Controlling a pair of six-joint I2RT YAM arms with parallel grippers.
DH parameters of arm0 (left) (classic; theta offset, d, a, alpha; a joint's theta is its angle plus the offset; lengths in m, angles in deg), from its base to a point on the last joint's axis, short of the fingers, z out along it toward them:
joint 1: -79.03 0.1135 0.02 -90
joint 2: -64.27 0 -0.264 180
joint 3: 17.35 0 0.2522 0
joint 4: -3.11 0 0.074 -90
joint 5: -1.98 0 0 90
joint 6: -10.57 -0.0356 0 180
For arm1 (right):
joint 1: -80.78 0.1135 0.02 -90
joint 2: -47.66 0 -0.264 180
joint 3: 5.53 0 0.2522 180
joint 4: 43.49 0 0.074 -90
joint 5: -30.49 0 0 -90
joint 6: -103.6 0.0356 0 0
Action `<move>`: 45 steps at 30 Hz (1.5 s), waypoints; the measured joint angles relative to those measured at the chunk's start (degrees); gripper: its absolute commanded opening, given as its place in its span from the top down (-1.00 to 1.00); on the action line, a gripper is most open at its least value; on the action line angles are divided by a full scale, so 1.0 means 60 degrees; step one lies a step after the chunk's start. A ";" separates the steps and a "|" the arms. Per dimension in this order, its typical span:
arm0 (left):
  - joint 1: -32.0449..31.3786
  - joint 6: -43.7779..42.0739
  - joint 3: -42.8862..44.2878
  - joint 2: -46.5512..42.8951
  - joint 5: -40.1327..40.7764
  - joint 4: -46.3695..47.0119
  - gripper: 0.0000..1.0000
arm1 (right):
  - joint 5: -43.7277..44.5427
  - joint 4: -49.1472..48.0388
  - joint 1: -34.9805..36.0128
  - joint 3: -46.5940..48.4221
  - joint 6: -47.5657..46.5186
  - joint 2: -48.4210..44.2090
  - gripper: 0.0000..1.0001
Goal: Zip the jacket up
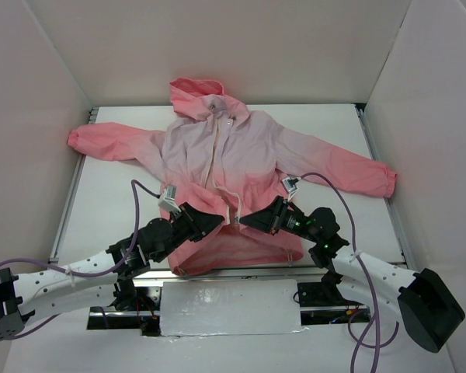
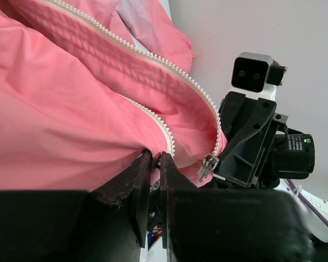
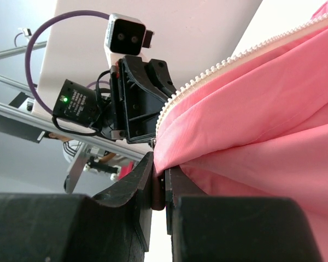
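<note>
Top view: jacket (image 1: 225, 163) spread on table (image 1: 109, 194); my left tool (image 1: 217, 223), right tool (image 1: 248, 221) meet at hem

Left wrist: left tool clamped on hem by zipper teeth (image 2: 165, 134); slider (image 2: 209, 165) hangs unjoined

Right wrist: right tool clamped on opposite hem edge

Step, I judge: aligning ends; next needs pin seated in slider

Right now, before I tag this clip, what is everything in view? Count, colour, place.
jacket: one, coral-pink fading to pale lilac, spread flat mid-table, hood far from the arms
zipper: one, cream-white, jacket front, teeth apart at the hem
slider: one, metal, low on one tooth row
drawcord: at least one, at the bottom hem
table: one, white, under the jacket
walls: white, three sides
cables: two, purple, one per arm
left gripper: black, shut on the hem
right gripper: black, shut on the hem
</note>
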 measured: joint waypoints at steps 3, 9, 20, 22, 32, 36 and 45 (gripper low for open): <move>0.0000 0.0000 0.0000 0.0029 0.0011 0.0015 1.00 | 0.0018 0.0342 0.0004 0.0044 -0.0069 -0.0062 1.00; 0.0000 0.0007 0.0000 0.0146 0.0080 0.0095 1.00 | 0.0015 0.0459 0.0004 0.0022 -0.0004 0.0033 1.00; 0.0000 0.0488 0.0000 0.0219 0.0219 0.0973 1.00 | 0.0033 0.0186 0.0069 -0.0178 0.0273 0.0270 1.00; 0.0000 0.0517 0.0000 0.0262 0.0219 0.1122 1.00 | 0.0073 0.0098 0.0084 -0.0178 0.0277 0.0386 1.00; 0.0000 0.0747 -0.0189 0.0310 0.0259 0.1300 1.00 | 0.0160 -0.1089 0.0098 -0.0178 0.0535 0.1158 1.00; 0.0000 0.0754 -0.0204 0.0240 0.0346 0.1297 1.00 | 0.0157 -0.1701 0.0098 -0.0193 0.0674 0.1344 1.00; 0.0000 0.0758 -0.0255 0.0124 0.0481 0.1308 1.00 | 0.0146 -0.2080 0.0098 -0.0200 0.0754 0.1537 1.00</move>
